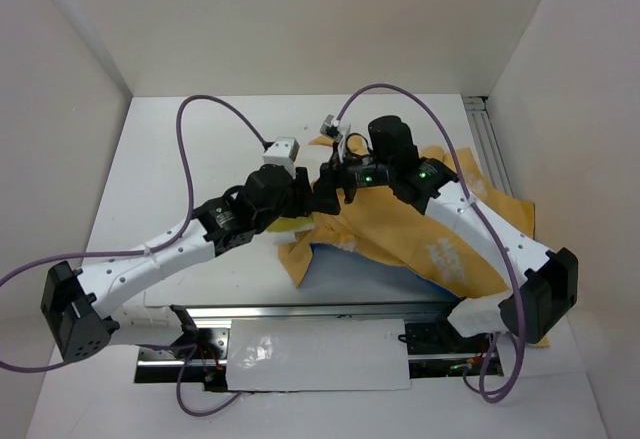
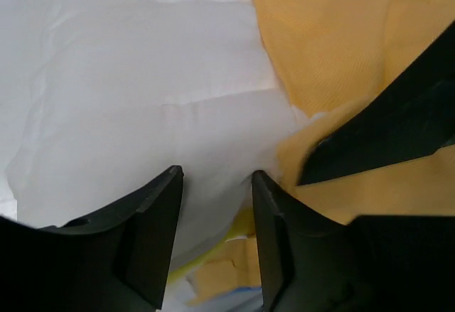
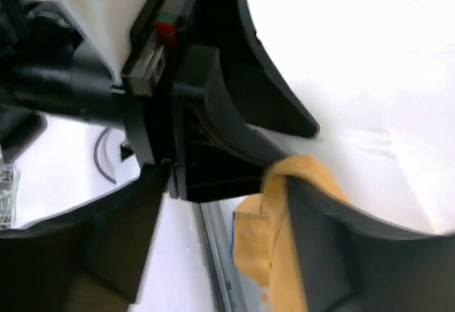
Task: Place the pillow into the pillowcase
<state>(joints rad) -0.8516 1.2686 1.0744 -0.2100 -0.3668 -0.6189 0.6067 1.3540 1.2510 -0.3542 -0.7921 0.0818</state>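
Claws: left claw fingers apart, clamped on nothing; white pillow just ahead, pillowcase orange lining to its right. Right claw fingers apart, pillowcase fold hanging between them, against one finger.

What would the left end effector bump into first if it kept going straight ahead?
Most likely the plump white quilted pillow. It fills the view just beyond the left end effector, whose jaws stand apart.
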